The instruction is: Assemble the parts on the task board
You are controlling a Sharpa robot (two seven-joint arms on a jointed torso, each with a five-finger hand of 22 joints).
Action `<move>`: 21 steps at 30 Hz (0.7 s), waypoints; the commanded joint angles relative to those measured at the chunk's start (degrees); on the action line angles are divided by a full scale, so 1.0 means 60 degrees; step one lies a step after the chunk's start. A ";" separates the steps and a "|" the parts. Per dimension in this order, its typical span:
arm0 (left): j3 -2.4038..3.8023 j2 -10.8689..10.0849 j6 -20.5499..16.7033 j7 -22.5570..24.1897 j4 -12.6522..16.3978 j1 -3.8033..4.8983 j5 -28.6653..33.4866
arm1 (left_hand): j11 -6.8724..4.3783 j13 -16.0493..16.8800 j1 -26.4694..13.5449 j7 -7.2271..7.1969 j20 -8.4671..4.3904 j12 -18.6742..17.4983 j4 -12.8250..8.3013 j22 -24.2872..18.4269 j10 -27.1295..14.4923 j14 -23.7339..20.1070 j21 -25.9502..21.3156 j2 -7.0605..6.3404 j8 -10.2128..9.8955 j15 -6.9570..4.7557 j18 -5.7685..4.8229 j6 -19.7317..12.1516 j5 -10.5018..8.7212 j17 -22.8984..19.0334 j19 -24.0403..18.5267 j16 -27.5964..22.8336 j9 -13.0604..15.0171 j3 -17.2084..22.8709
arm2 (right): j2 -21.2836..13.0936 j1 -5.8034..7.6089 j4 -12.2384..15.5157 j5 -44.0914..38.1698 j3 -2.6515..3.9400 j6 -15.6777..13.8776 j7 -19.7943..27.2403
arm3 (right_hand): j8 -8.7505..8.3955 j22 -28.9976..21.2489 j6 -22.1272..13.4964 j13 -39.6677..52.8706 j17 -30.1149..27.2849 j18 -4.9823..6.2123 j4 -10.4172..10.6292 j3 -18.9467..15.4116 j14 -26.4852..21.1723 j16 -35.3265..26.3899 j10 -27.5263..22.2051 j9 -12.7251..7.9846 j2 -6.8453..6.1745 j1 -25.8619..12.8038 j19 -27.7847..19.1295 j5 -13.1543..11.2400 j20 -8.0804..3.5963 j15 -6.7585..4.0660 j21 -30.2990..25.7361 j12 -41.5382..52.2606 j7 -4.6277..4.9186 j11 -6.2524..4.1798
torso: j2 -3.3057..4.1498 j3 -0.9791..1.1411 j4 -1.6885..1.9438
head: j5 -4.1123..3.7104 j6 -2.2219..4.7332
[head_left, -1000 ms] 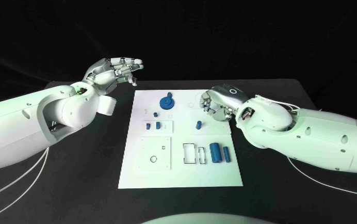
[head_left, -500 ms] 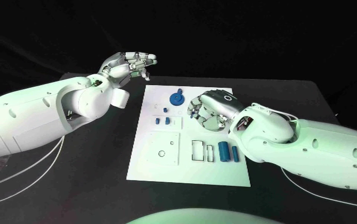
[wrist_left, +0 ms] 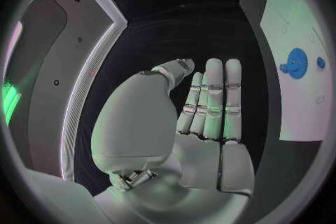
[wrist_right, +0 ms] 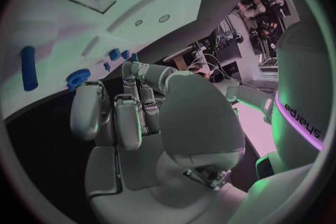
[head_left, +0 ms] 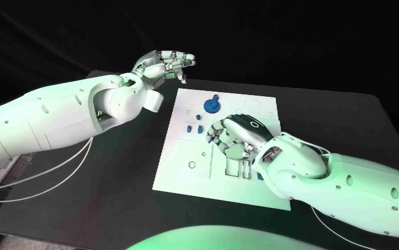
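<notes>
The white board [head_left: 184, 169] lies in the middle of the frame on the black table [head_left: 108, 204], its long axis running from the upper middle down toward the lower middle. A blue gear [head_left: 213, 106] sits near its top end, with small blue pegs [head_left: 195, 128] just below it — their own direction is too small to tell.

The right hand [head_left: 235, 137] hangs over the middle of the board, fingers curled downward toward its surface; whether they hold or touch a part cannot be told. In the right wrist view a blue cylinder [wrist_right: 28, 68] lies flat on the board.

The left hand [head_left: 163, 65] is raised in the upper left, off the board — fingers straight and together in the left wrist view, holding nothing.
</notes>
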 commanded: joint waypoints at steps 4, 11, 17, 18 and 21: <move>0.0006 0.0060 0.0049 0.0041 0.0002 0.0005 0.0038 | 0.0006 -0.0011 -0.0085 0.0017 0.0051 -0.0045 -0.0047 0.0013 -0.0063 -0.0050 0.0023 -0.0009 0.0035 0.0003 0.0127 -0.0047 -0.0001 -0.0010 0.0009 0.0026 -0.0007 0.0014 | 0.0245 -0.0318 -0.0290 -0.0037 -0.0010 -0.0342 0.0252 | 0.0048 0.1040 0.0014 0.0018 -0.0001 -0.0120 0.0041 0.0028 0.0456 0.0009 0.0540 0.0012 0.0020 -0.0089 0.0089 0.0011 -0.0001 -0.0048 0.0054 -0.0062 0.0037 -0.0491 | -0.0001 0.0009 -0.0006 | 0.0258 -0.0105; 0.0006 0.0085 0.0067 0.0024 -0.0006 0.0005 0.0037 | 0.0008 -0.0012 -0.0087 0.0019 0.0053 -0.0042 -0.0052 0.0013 -0.0077 -0.0054 0.0022 -0.0010 0.0037 0.0005 0.0127 -0.0055 -0.0001 -0.0011 0.0007 0.0029 -0.0007 0.0013 | 0.0447 -0.0506 -0.0560 0.0003 -0.0042 -0.0127 0.0209 | 0.0046 0.1051 0.0014 0.0020 -0.0006 -0.0124 0.0036 0.0027 0.0455 0.0007 0.0542 0.0014 0.0013 -0.0103 0.0097 0.0012 0.0000 -0.0046 0.0071 -0.0068 0.0043 -0.0488 | 0.0000 -0.0008 -0.0005 | 0.0295 -0.0173; 0.0005 0.0089 0.0076 0.0014 -0.0013 0.0005 0.0037 | 0.0008 -0.0012 -0.0087 0.0019 0.0053 -0.0042 -0.0052 0.0013 -0.0077 -0.0054 0.0022 -0.0010 0.0037 0.0005 0.0127 -0.0055 -0.0001 -0.0011 0.0007 0.0029 -0.0007 0.0013 | 0.0553 -0.0560 -0.0684 0.0002 -0.0059 0.0063 0.0144 | 0.0046 0.1051 0.0014 0.0020 -0.0006 -0.0124 0.0036 0.0027 0.0455 0.0007 0.0542 0.0014 0.0013 -0.0103 0.0097 0.0012 0.0000 -0.0046 0.0071 -0.0068 0.0043 -0.0488 | -0.0006 -0.0004 -0.0009 | 0.0289 -0.0198; 0.0005 0.0089 0.0078 0.0012 -0.0013 0.0005 0.0037 | 0.0008 -0.0012 -0.0087 0.0019 0.0053 -0.0042 -0.0052 0.0013 -0.0077 -0.0054 0.0022 -0.0010 0.0037 0.0005 0.0127 -0.0055 -0.0001 -0.0011 0.0007 0.0029 -0.0007 0.0013 | 0.0571 -0.0565 -0.0703 0.0000 -0.0062 0.0094 0.0132 | 0.0046 0.1051 0.0014 0.0020 -0.0006 -0.0124 0.0036 0.0027 0.0455 0.0007 0.0542 0.0014 0.0013 -0.0103 0.0097 0.0012 0.0000 -0.0046 0.0071 -0.0068 0.0043 -0.0488 | -0.0004 -0.0006 -0.0008 | 0.0284 -0.0203; 0.0005 0.0090 0.0084 0.0006 -0.0013 0.0006 0.0037 | 0.0008 -0.0012 -0.0087 0.0019 0.0053 -0.0042 -0.0052 0.0013 -0.0077 -0.0054 0.0022 -0.0010 0.0037 0.0005 0.0127 -0.0055 -0.0001 -0.0011 0.0007 0.0029 -0.0007 0.0013 | 0.0606 -0.0575 -0.0741 -0.0008 -0.0071 0.0169 0.0108 | 0.0043 0.1060 0.0013 0.0022 -0.0012 -0.0127 0.0034 0.0026 0.0453 0.0004 0.0544 0.0015 0.0013 -0.0117 0.0103 0.0010 0.0001 -0.0044 0.0085 -0.0074 0.0047 -0.0485 | 0.0001 -0.0008 -0.0007 | 0.0275 -0.0218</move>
